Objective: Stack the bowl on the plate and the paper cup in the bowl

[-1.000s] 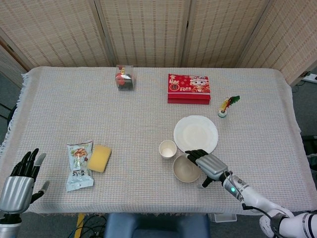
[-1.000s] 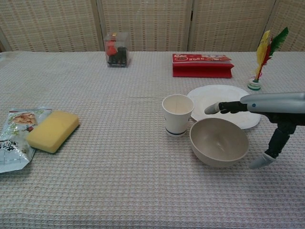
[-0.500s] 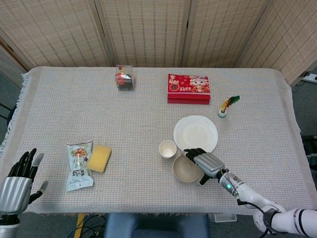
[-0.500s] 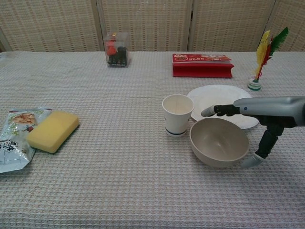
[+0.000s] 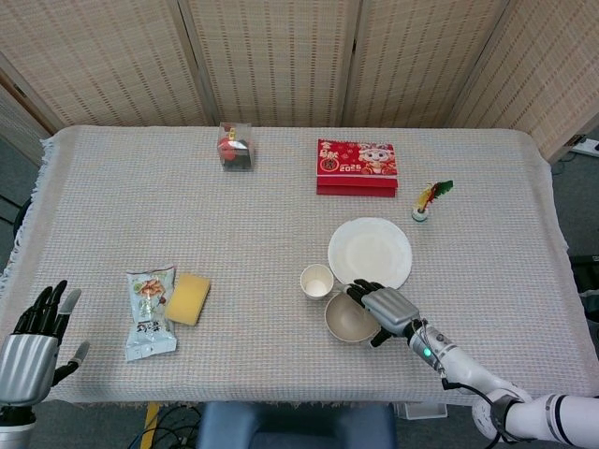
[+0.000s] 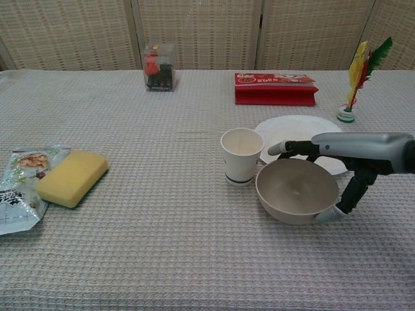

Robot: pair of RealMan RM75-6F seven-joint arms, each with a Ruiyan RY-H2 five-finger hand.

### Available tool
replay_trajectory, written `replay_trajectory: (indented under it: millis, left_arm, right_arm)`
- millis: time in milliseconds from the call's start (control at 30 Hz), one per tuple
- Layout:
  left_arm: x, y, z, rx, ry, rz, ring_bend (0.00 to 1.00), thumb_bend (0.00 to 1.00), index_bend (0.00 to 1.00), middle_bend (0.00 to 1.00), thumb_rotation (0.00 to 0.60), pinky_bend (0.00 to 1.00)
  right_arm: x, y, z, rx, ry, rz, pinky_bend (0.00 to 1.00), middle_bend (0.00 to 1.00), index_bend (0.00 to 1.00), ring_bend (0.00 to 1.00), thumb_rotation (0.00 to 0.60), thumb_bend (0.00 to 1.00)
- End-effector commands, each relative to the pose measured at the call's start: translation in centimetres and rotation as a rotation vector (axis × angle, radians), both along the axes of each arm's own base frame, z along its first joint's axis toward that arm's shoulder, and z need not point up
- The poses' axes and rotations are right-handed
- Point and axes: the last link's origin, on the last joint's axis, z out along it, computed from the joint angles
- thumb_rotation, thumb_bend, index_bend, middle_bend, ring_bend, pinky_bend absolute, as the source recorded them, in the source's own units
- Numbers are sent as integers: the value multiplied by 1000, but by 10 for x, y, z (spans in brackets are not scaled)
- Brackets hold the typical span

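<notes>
Lower right of centre in the head view, the right robot hand point(image 5: 385, 307) lies over the right side of the bowl point(image 5: 348, 319); in the chest view the fingers point(image 6: 295, 147) stretch across the bowl's point(image 6: 295, 192) far rim while the thumb point(image 6: 331, 214) presses against its outer wall low on the right, so the right robot hand point(image 6: 343, 155) is clasping the bowl by its rim; the bowl rests upright on the bench point(image 5: 281, 234), or very nearly so, since I cannot tell whether its base is fully down. Just behind the bowl, towards the top of the frame, sits the white plate point(image 5: 371, 253), bare, with the bowl's rim close to the plate's near edge; in the chest view the plate point(image 6: 292, 129) shows behind the fingers. Just left of the bowl stands the paper cup point(image 5: 316, 281), upright, near both bowl and plate; from the chest view the cup point(image 6: 240, 156) looks to be almost touching the bowl's rim.

At the lower left corner of the head view the left robot hand point(image 5: 33, 341) hovers over the bench's near left corner, fingers spread wide and holding nothing.

Left of centre lie a yellow sponge point(image 5: 188, 297) and a snack packet point(image 5: 150, 311), side by side and touching; along the upper part of the bench stand a clear box point(image 5: 236, 147), a red box point(image 5: 357, 166), and a feathered shuttlecock point(image 5: 428, 201) to the right.
</notes>
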Motion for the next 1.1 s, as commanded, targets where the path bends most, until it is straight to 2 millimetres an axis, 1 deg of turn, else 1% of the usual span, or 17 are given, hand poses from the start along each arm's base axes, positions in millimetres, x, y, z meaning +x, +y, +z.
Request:
replay_trajectory:
  millis: [33,133,233,467,600,700,800,967,1100]
  left_arm:
    - [0,0,0,-1,2,0,0,314,0,0,600,259]
    - [0,0,-1,-2,3,1,0,314,0,0,600,259]
    - [0,0,-1,-1,4,0,0,314,0,0,600,259]
    - [0,1,-5,-10,16,4,0,314,0,0,600,259]
    - [1,3,-9,-20,23,7,0,314,0,0,600,259]
    - [1,3,-12,-32,28,6,0,314,0,0,600,259]
    - [1,4,-14,-40,32,9,0,314,0,0,600,259]
    - [-2,7,-12,-37,26,23,0,314,0,0,600,259]
    - [-2,7,-11,-37,23,24,0,314,0,0,600,259]
  right_arm:
    - [0,1,2,-11,-6,3,172,143,28,92,600,261]
    - [0,0,6,-27,-14,3,174,147,29,96,600,261]
    - [-2,-1,17,-54,-16,1,174,148,29,98,600,261]
    - [-10,-12,59,-162,-37,-34,174,148,29,98,600,256]
    - [-20,-22,76,-209,-31,-57,174,148,29,97,600,252]
    - [-30,-33,78,-217,-10,-83,174,148,29,97,600,239]
    - [-38,-47,76,-228,-5,-115,174,148,29,98,600,234]
    - [-44,-64,71,-242,1,-141,174,134,29,98,600,228]
    - [-47,-76,64,-235,-2,-170,174,132,29,98,600,226]
